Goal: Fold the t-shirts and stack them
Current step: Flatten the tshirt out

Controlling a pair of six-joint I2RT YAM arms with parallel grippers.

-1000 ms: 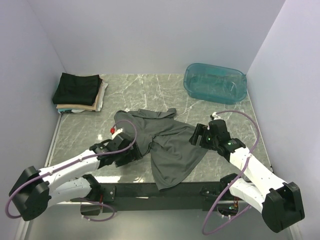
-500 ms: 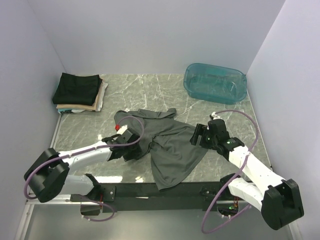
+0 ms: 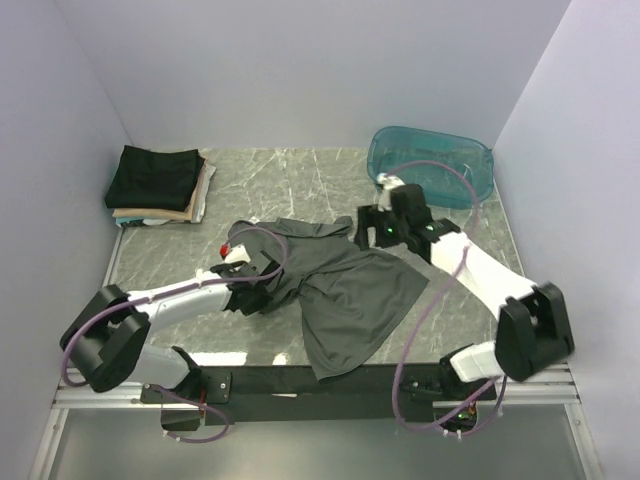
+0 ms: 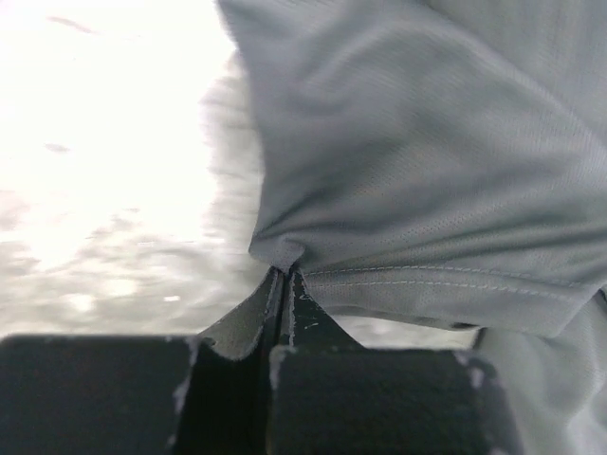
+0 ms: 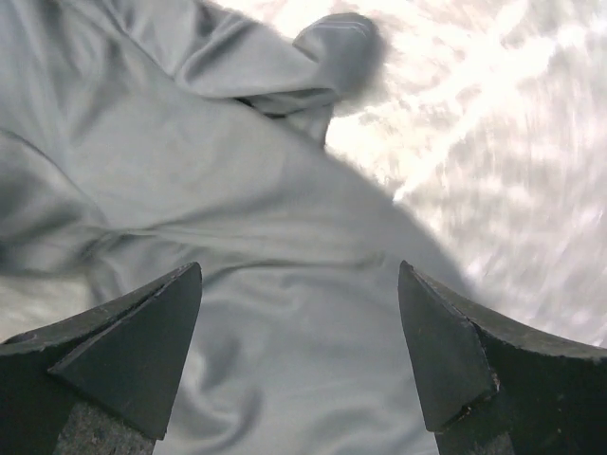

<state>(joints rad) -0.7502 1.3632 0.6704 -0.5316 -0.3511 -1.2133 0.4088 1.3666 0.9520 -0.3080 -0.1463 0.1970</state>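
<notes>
A dark charcoal-grey t-shirt lies crumpled in the middle of the marble table, one end hanging over the near edge. My left gripper is at the shirt's left side. In the left wrist view it is shut, pinching a stitched hem of that shirt. My right gripper hovers over the shirt's far right part. In the right wrist view it stands wide open above the grey cloth, holding nothing. Folded t-shirts, black on top of tan and cream, are stacked at the back left.
A translucent teal plastic tub stands at the back right, just behind the right arm. Walls close in the table on three sides. A dark rail runs along the near edge.
My left gripper slid forward to the shirt's left edge and shut on the hem. The right arm swung back and left, from the shirt's right edge to above its far right part, still open.
</notes>
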